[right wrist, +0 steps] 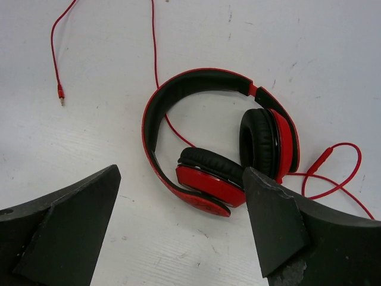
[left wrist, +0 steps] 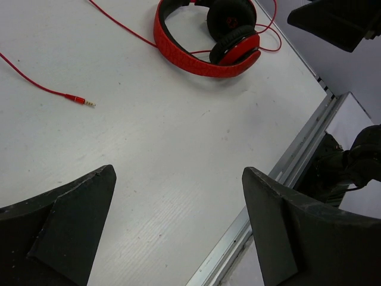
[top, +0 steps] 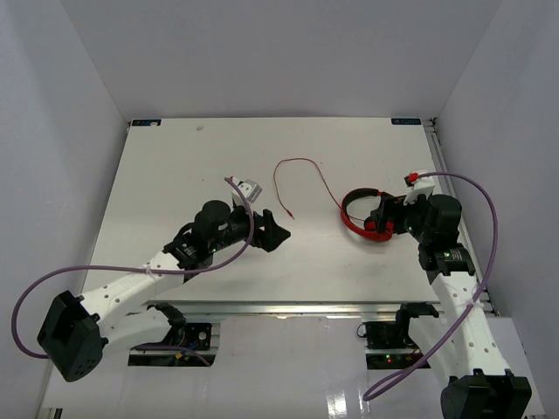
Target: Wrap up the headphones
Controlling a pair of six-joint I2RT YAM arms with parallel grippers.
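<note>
The headphones [top: 360, 216] are lying flat on the counter [top: 175, 175], and we are placing everything else in relation to them, starting from the left.

Well to their left, the left gripper [left wrist: 178, 173] is hanging with its jaws spread wide and nothing between them, facing across the counter toward the headphones. Between that gripper and the headphones the plug [top: 292, 216] is resting, much nearer to the gripper than to the headphones. From the plug the thin red cable [top: 301, 161] is running away from the arms, arching over, and coming back down to the headphones, so the loose length is stretching out mostly on the headphones' left side. A smaller loop is curling out beyond the ear cups, on the side away from the plug.

On the headphones themselves, the headband [right wrist: 196, 77] is curving toward the left gripper's side, and the ear cups [right wrist: 208, 179] are sitting on the side nearer the right arm, one folded inward.

The right gripper [right wrist: 181, 171] is hovering well above the ear cups, jaws wide apart and holding nothing; no finger is touching them.

We are judging that the right arm is the one placed to pin the headphones, while the left arm is nearer the plug end for winding.
</note>
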